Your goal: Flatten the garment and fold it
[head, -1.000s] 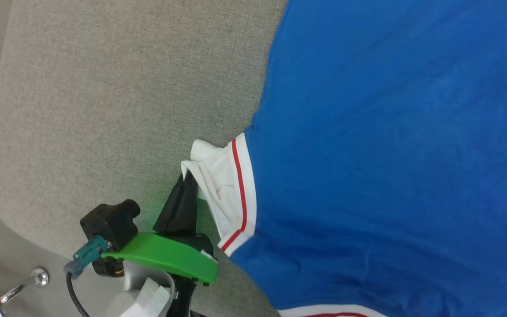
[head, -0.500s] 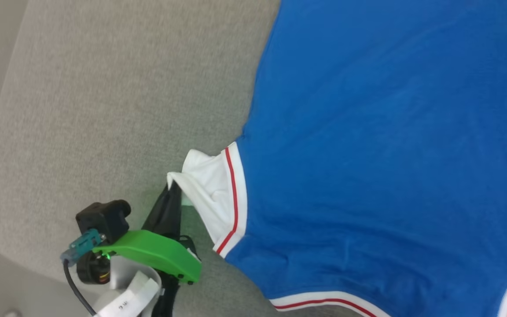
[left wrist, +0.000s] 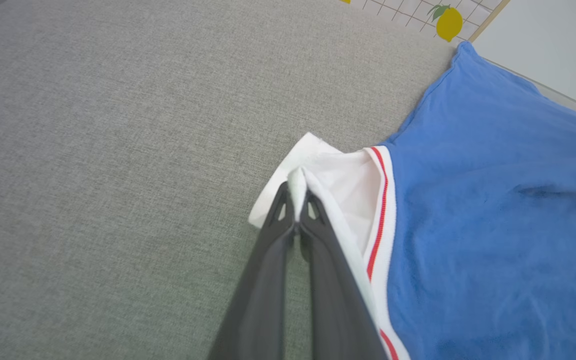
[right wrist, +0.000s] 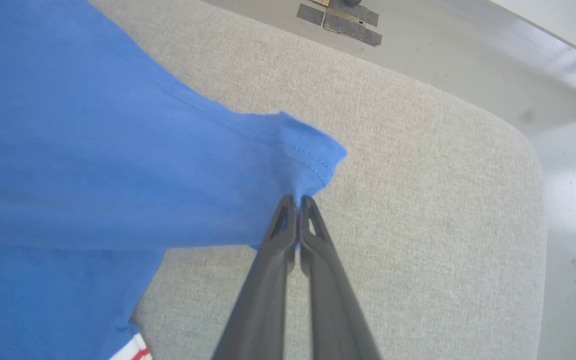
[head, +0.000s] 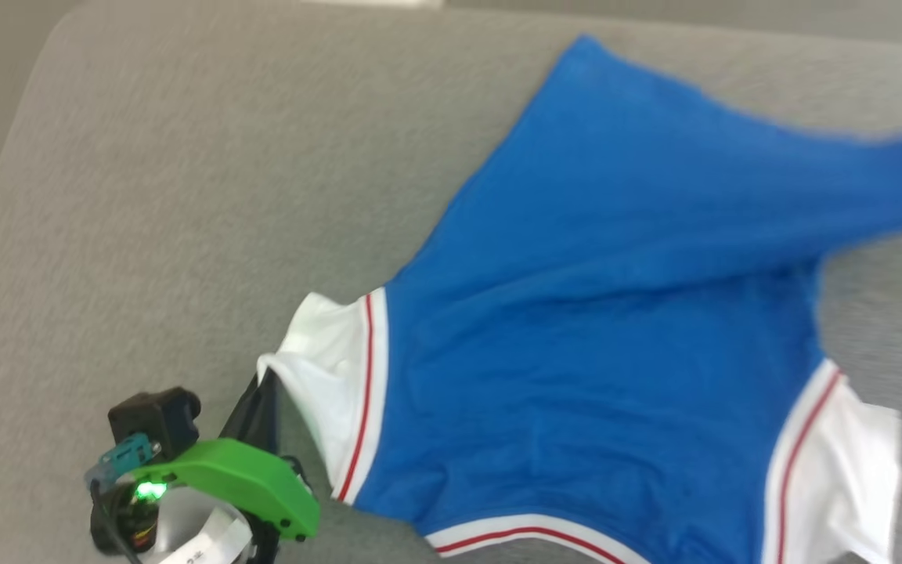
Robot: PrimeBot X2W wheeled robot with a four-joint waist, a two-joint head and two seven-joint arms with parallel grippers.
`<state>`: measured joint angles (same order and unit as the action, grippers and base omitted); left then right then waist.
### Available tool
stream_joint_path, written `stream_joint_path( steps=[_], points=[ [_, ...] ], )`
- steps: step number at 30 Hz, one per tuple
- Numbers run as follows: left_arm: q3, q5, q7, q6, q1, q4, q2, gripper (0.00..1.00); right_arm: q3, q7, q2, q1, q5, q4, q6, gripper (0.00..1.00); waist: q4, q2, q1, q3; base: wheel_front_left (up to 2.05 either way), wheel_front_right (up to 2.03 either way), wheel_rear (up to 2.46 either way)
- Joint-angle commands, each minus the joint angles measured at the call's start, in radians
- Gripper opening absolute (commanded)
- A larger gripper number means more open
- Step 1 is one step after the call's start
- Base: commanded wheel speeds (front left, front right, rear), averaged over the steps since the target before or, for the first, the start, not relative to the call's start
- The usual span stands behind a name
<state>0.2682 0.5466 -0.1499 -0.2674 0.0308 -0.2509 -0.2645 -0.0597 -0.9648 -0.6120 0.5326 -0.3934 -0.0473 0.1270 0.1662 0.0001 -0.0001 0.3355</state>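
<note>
With left gripper (left wrist: 296,200) clamped on the white sleeve corner of the garment (head: 576,352) and right gripper (right wrist: 298,202) clamped on its blue hem corner, hold the left almost still and swing the right quickly across, both well above the grey pad (head: 185,196), spreading the cloth, lying centre-right, free of wrinkles.

both grippers pinched closed

left gripper (left wrist: 296,195) — fingers pressed together on the jersey's (left wrist: 493,210) white sleeve edge, green-capped wrist (head: 239,482) low at the left. right gripper (right wrist: 295,202) likewise clamped on a blue corner.
</note>
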Motion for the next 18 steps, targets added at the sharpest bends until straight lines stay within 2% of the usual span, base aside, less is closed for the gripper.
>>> stream_joint_path(
  steps=[1, 7, 10, 13, 18],
  points=[
    [-0.008, 0.004, -0.007, -0.008, 0.016, -0.004, -0.013, 0.00, -0.013, -0.012, 0.019, -0.077, -0.013, 0.030, 0.004, 0.00, -0.122, -0.0001, 0.0001, -0.120, 0.00, 0.00, 0.00],
    [-0.006, 0.015, -0.019, -0.007, 0.026, 0.010, -0.018, 0.00, -0.094, -0.013, 0.131, -0.408, -0.038, 0.151, 0.004, 0.00, -0.136, -0.0001, 0.0001, -0.155, 0.00, 0.00, 0.00],
    [-0.002, 0.020, -0.022, -0.005, 0.026, 0.022, -0.016, 0.00, -0.110, -0.021, 0.222, -0.549, -0.061, 0.187, 0.004, 0.00, -0.134, -0.0001, 0.0001, -0.164, 0.00, 0.00, 0.00],
    [0.000, 0.027, -0.016, -0.006, 0.028, 0.034, -0.006, 0.00, -0.101, -0.025, 0.301, -0.666, -0.059, 0.195, 0.004, 0.00, -0.132, -0.0001, 0.0001, -0.170, 0.00, 0.00, 0.00],
    [0.001, 0.039, -0.007, -0.001, 0.028, 0.059, 0.002, 0.00, -0.043, -0.033, 0.388, -0.768, -0.051, 0.165, 0.004, 0.00, -0.129, -0.0001, 0.0001, -0.179, 0.00, 0.00, 0.00]
  ],
)
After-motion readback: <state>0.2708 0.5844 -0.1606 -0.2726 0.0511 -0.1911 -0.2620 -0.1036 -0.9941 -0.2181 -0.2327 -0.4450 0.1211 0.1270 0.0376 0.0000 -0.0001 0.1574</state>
